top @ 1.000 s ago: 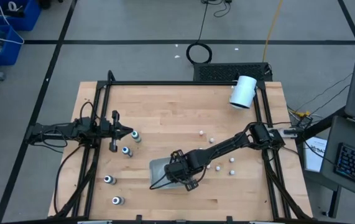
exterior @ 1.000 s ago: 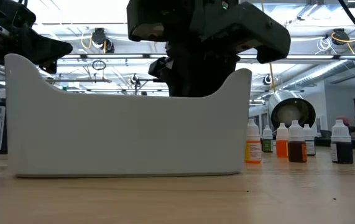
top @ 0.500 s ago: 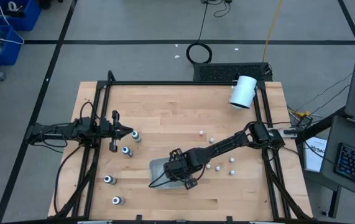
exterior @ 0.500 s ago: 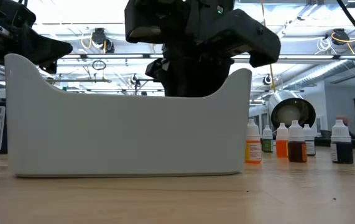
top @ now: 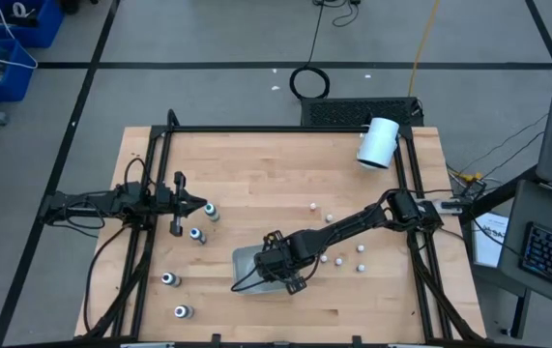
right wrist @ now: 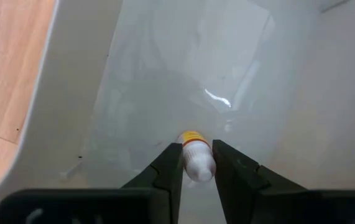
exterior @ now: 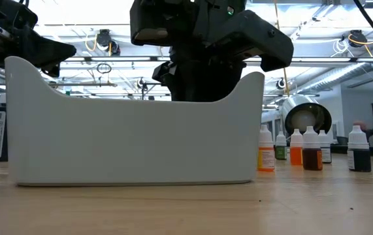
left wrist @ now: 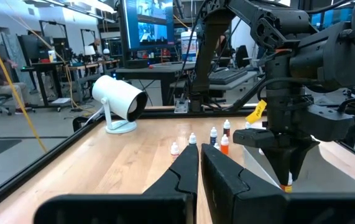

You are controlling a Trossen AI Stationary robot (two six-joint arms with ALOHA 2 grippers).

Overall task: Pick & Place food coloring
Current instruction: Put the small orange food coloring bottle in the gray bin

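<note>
The food coloring bottles stand upright on the wooden table. Several whitish ones [top: 337, 259] are right of the tray, and several dark-bodied ones [top: 197, 235] stand near the left arm. My right gripper [top: 277, 263] reaches down into the pale plastic tray [top: 246, 259] and is shut on a small bottle [right wrist: 195, 157] with a white end and a yellow-orange body. My left gripper [top: 195, 205] hovers shut at the table's left, next to a dark-bodied bottle [top: 212, 212]. In the low view the tray's wall [exterior: 134, 130] hides the held bottle. My right gripper pinches the small bottle by its white end [right wrist: 197, 167] between its two fingers [right wrist: 168, 168]. They come from above and point down into the tray. The yellow-orange end [right wrist: 192, 137] hangs below them, toward the tray floor. Whether it touches the floor, I cannot tell.
A big white cylinder [top: 379, 143] stands on its white base at the far right corner of the table, just inside a black frame rail [top: 406, 164]. More bottles [exterior: 310, 150] line up right of the tray in the low view. Bare wood [top: 276, 169] stretches across the far middle of the table.
My right gripper has shifted slightly toward the table's left over the tray, carrying the bottle with it.
</note>
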